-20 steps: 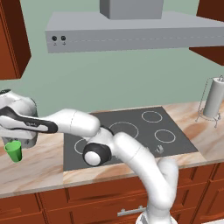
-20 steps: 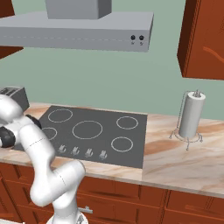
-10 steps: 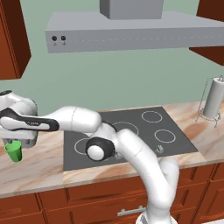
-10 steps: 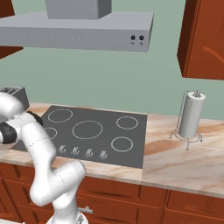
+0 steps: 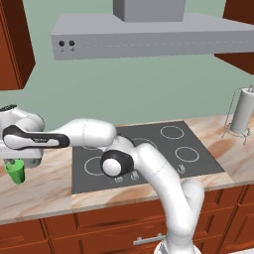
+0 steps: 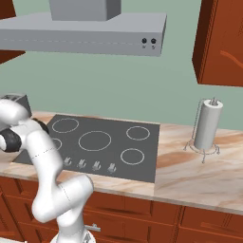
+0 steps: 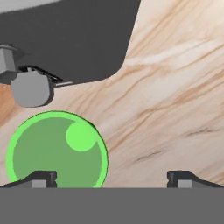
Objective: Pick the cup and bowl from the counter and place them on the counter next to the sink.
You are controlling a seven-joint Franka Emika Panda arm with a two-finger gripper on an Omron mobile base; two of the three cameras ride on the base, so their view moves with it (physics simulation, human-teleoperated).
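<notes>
The green cup [image 5: 16, 171] stands upright on the marbled counter [image 5: 44, 191] at the far left, left of the stovetop. My gripper [image 5: 20, 159] hangs open just above its rim. In the hand view I look down into the cup [image 7: 57, 151]. It sits at the left fingertip [image 7: 41, 177], mostly left of the gap, while my gripper [image 7: 111, 177] is centred over bare counter [image 7: 175, 87]. The jaws stand wide apart with nothing between them. The bowl and the sink are out of view.
A grey toaster [image 7: 30, 87] stands close behind the cup and shows at the left edge of the right base view [image 6: 14, 100]. The dark stovetop [image 5: 144, 154] fills the counter's middle. A paper towel holder [image 5: 243, 111] stands at the far right.
The hand has sunk slightly toward the cup and the elbow has swung a little to the right. The cup has not moved, and the jaws stay open.
</notes>
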